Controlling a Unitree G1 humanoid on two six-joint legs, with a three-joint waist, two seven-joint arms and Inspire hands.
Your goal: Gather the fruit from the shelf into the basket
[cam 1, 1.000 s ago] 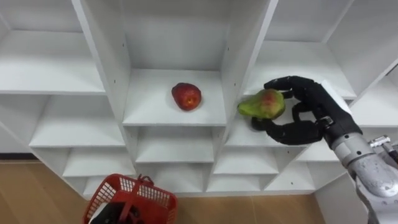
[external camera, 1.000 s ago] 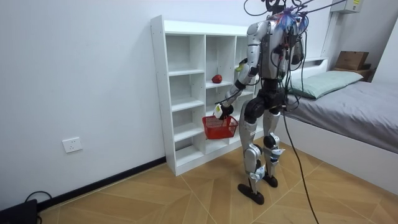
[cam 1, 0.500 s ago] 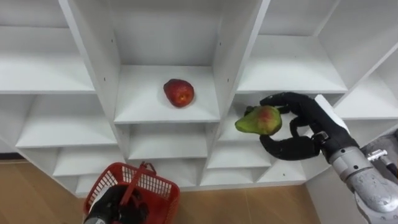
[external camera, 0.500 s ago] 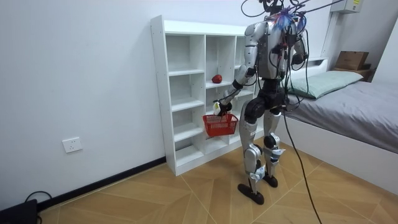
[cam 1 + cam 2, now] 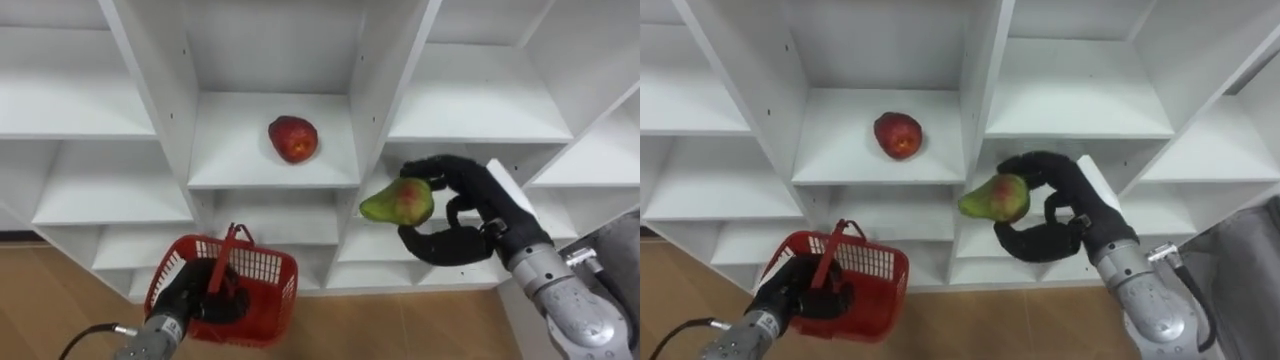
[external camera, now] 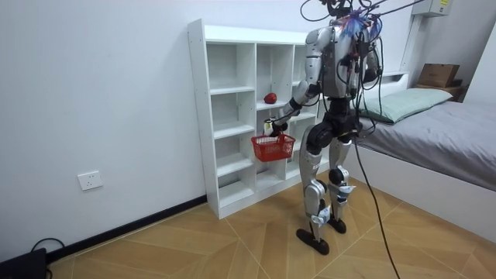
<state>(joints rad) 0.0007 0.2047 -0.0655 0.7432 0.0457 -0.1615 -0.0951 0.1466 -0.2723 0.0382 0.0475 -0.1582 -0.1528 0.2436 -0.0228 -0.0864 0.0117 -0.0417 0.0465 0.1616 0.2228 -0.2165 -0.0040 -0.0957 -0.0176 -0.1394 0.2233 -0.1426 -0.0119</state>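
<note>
Green pear (image 5: 398, 201) with red blush, red apple (image 5: 293, 138), red basket (image 5: 262, 276) — white closet (image 5: 238, 162).

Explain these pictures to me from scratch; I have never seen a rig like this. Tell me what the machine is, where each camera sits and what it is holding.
This is a humanoid robot on two legs, standing before a tall white shelf unit. Two pictures come from the twin cameras in its head, looking down at its own hands. The third comes from a camera standing off in the room. Its black right hand is curled round a green pear with a red blush, held in front of the shelves. Lower down, its left hand grips the handle of a red plastic basket. One round red apple lies on a middle shelf.
</note>
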